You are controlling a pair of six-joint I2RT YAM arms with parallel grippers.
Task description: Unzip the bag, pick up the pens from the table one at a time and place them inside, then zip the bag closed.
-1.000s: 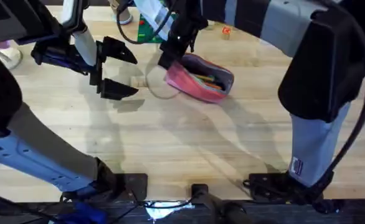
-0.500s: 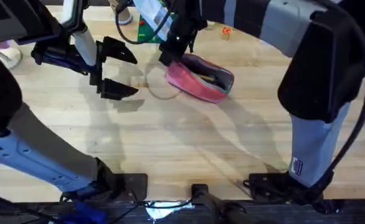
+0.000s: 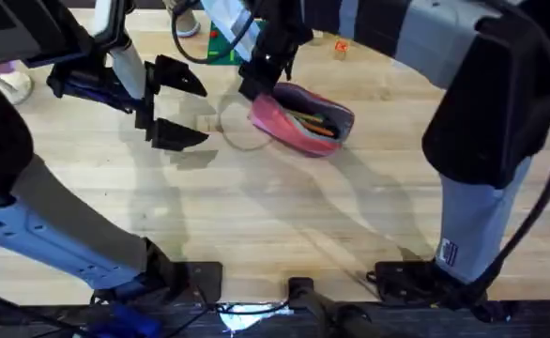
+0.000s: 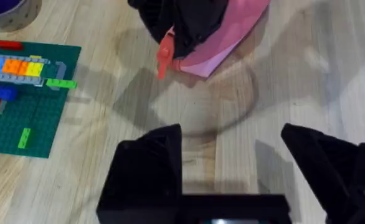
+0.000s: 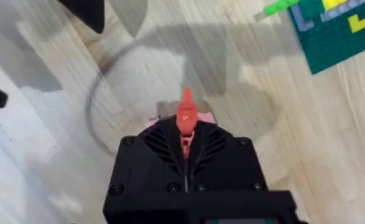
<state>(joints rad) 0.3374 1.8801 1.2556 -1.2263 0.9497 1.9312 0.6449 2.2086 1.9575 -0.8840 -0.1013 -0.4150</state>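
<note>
Bag-closing risk: left tool (image 3: 176,111) hovers wide open, holding nothing, leaving the pink bag (image 3: 303,117) unbraced on the counter (image 3: 284,216). Right tool (image 5: 185,140) pinches its red zipper pull (image 5: 185,112); tugging could drag the pouch or snag on the pens (image 3: 314,123) inside.

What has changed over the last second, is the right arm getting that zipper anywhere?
Not much yet. The right gripper has just closed on the red zipper pull at the left end of the pink pouch, and the pouch sits where it was, still open with the pens showing inside. The left gripper still hangs beside it, jaws open, holding nothing.
</note>
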